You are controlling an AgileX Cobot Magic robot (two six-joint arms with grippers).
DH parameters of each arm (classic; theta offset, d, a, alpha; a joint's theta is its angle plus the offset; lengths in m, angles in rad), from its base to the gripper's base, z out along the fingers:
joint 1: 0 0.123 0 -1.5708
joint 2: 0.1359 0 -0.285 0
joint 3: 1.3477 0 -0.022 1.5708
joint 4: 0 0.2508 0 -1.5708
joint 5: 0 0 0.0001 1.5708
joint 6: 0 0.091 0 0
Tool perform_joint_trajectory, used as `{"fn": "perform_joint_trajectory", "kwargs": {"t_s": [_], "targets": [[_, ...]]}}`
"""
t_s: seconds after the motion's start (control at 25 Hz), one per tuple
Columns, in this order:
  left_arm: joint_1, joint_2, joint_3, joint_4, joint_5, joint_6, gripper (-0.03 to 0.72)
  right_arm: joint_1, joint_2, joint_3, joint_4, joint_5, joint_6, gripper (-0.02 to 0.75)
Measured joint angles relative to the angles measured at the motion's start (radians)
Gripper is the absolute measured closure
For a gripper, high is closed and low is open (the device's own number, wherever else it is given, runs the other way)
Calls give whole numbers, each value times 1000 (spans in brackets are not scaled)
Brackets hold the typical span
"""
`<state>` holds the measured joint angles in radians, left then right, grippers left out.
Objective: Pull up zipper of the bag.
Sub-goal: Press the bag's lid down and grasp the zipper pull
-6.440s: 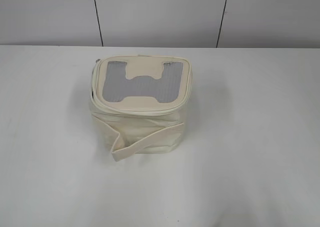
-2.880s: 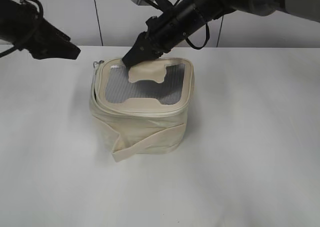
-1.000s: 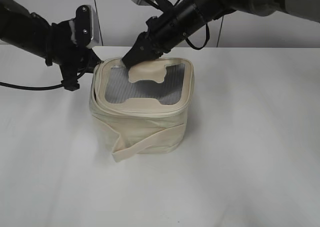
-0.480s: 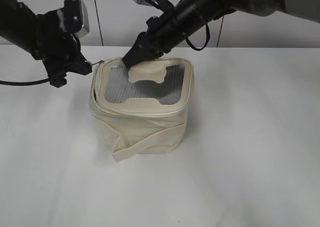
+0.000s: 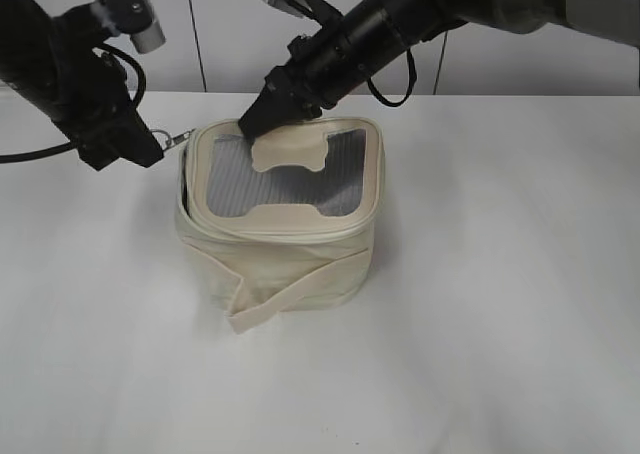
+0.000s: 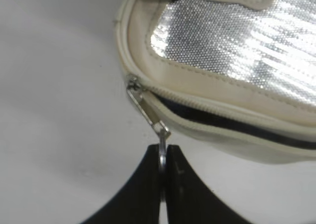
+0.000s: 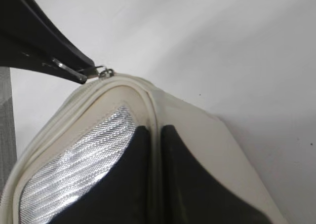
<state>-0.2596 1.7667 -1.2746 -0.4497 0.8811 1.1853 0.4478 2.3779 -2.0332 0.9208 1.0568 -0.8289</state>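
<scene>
Stands near the middle of the white worktop (image 5: 480, 304): the bag (image 5: 280, 244), small, boxy, cream, with a flat strap (image 5: 290, 296) looping loose across its near face. Shows a grey mesh lid panel (image 5: 285, 179) with cream tabs at its near and far edges. Carries no readable writing or brand. Keeps its contents hidden; only a dark slit shows under the lid in the left wrist view, where the zipper (image 6: 197, 103) stands parted along the rim to the right of the slider (image 6: 133, 83).

Reaches in from the far left: the left gripper (image 6: 162, 160), jaws pressed together on the ring pull (image 6: 162, 152), with the pull drawn taut away from the bag's far left corner. Leaves the ring half buried between the black fingertips (image 6: 145, 172), so its full shape stays hard to make out.

Comes down from the far right: the right gripper (image 7: 155, 150), jaws pinching the lid's rim seam at the far edge, beside the far cream tab (image 5: 285, 149). Cuts off both arms at the frame edges.
</scene>
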Motion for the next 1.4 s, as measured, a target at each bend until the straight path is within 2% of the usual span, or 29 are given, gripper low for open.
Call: {"fn": "perform_joint_trajectory", "kwargs": {"t_s": [0.2, 0.48, 0.84, 1.04, 1.16, 1.4], "targets": [[-12, -61, 22, 70, 8, -105, 697, 1, 0, 0, 5, 9, 42, 685], [-13, -134, 176, 78, -72, -218, 697, 7, 1, 0, 11, 29, 78, 686], [-40, -292, 319, 33, -126, -258, 697, 10, 1, 0, 24, 44, 130, 687], [-53, -338, 400, -54, -120, -260, 697, 10, 2, 0, 26, 45, 135, 687], [-102, -339, 451, -79, -120, -261, 697, 9, 2, 0, 25, 46, 146, 687], [-281, -362, 501, -96, -129, -263, 697, 7, 2, 1, 23, 45, 160, 689]]}}
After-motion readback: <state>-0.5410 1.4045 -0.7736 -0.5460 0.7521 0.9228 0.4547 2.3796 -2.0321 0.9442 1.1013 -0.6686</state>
